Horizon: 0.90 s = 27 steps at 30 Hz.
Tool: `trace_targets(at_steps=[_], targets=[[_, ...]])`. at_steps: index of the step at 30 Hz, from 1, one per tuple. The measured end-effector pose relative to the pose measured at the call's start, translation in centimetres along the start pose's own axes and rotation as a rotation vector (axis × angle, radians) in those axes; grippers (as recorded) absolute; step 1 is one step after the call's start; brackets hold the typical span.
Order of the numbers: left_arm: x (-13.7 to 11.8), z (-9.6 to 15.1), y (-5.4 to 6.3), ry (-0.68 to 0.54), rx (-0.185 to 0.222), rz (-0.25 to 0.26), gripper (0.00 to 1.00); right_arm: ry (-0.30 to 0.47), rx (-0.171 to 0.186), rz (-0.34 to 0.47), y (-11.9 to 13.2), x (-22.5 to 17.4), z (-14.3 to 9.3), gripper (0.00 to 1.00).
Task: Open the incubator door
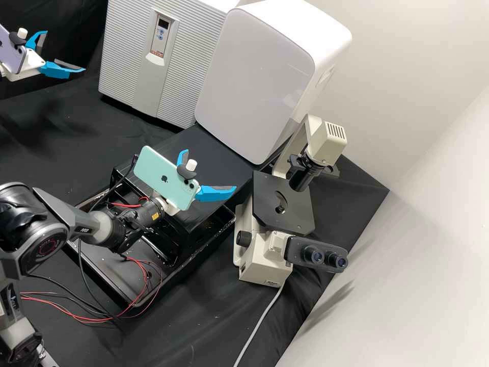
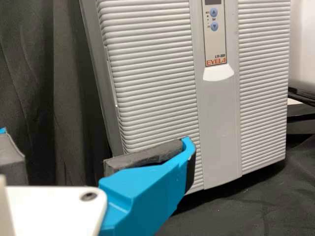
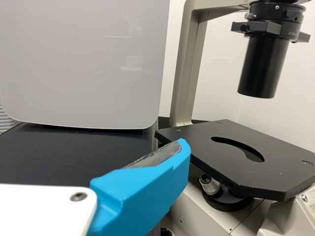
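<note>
Grey ribbed incubator (image 1: 127, 56): it stands on the black cloth-covered desk (image 1: 204, 321), and we see its door (image 2: 219, 132) shut.

Left white hand with blue fingers (image 1: 65, 51): we find it in front of the incubator, its fingers spread and pinching nothing; from here we judge the step to be lining up with the door's edge.

Dark side seam (image 2: 116, 105): we take this as the likeliest place to pull, but can't tell which side is hinged. If we guess wrong, the pull strains the door or drags the incubator askew.

Fine horizontal ribs: we could mistake them for a grip; a finger meeting them flat would probably skate off or push the box back.

Small control panel (image 1: 163, 35): a blue fingertip straying up the middle could press one of its buttons.

Purple phone (image 1: 12, 51): it rides on the left hand, so we might catch the opening door with it if we turn the wrist carelessly.

Right white hand with blue fingers (image 1: 210, 169): its fingers are parted too, with nothing between them, near the black flat microscope stage (image 1: 285, 204). An unneeded sweep could knock the microscope or the white rounded machine (image 1: 254, 76) beside the incubator.
</note>
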Motion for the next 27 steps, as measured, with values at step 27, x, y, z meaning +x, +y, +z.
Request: trace_targets(at_steps=[27], targets=[[4.1,-3.3,0.9,-0.13,-0.045,0.005,1.0,0.0,0.0,0.0,0.0,0.0,0.0,1.0]])
